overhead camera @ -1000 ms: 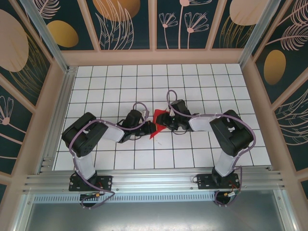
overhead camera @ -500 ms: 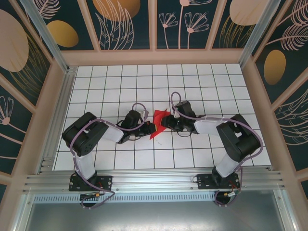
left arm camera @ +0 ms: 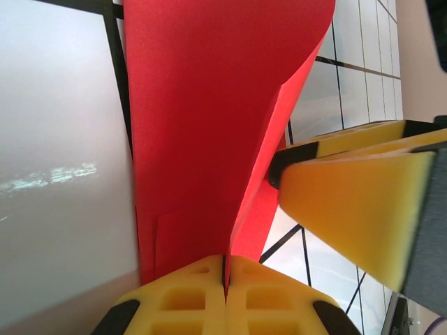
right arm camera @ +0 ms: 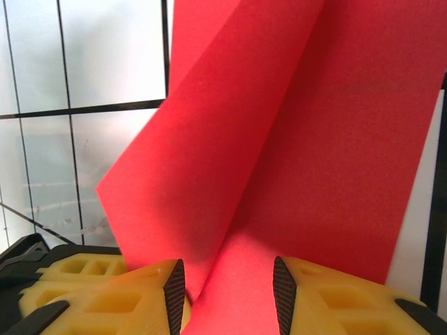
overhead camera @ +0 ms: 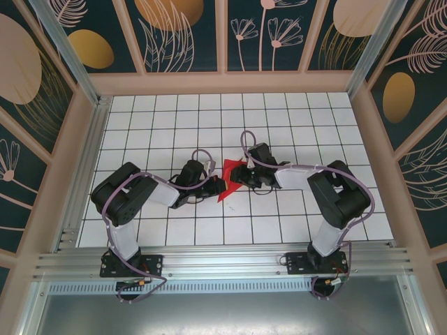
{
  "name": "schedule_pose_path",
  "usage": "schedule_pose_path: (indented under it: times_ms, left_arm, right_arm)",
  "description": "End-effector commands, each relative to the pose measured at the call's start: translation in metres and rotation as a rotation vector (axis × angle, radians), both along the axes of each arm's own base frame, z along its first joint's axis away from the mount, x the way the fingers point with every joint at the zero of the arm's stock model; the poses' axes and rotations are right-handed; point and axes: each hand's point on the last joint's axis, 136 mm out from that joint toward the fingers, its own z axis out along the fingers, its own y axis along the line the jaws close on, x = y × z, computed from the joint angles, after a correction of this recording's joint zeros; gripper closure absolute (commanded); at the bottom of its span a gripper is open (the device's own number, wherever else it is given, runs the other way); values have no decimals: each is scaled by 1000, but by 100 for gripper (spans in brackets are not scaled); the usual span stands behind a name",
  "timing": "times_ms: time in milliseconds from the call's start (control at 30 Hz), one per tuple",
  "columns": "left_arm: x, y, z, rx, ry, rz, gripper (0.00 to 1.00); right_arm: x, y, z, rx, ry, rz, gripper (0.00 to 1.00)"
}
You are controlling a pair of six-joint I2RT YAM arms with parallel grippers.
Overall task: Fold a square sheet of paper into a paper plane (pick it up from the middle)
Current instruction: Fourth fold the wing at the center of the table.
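Observation:
The square sheet of paper [overhead camera: 230, 174] is a creased red shape lying on the white grid table [overhead camera: 279, 118], between the two arms. My left gripper [overhead camera: 219, 185] is shut on its lower edge; in the left wrist view the yellow fingers [left arm camera: 183, 299] meet on the red sheet [left arm camera: 202, 118]. My right gripper [overhead camera: 239, 177] reaches in from the right and stands open. In the right wrist view a raised fold of the paper [right arm camera: 279, 139] runs between its fingertips [right arm camera: 174, 293]. Both right fingers show beside the fold.
Wooden frame walls [overhead camera: 363, 125] with patterned panels ring the table. An aluminium rail [overhead camera: 223, 262] carries both arm bases at the near edge. Bare grid tiles lie behind and in front of the grippers.
The right gripper drew back to the right, then came in again onto the paper, and its jaws narrowed. The left gripper stayed shut on the sheet in the same place.

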Motion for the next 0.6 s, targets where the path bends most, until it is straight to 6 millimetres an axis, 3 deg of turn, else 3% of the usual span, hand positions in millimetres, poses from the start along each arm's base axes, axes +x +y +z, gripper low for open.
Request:
schedule_pose_path:
  times_ms: [0, 567]
  left_arm:
    - [-10, 6, -17, 26, 53, -6, 93]
    - [-6, 1, 4, -16, 28, -7, 85]
  right_arm:
    - [4, 5, -1, -4, -3, 19, 58]
    - [-12, -28, -51, -239, 158, -92, 51]
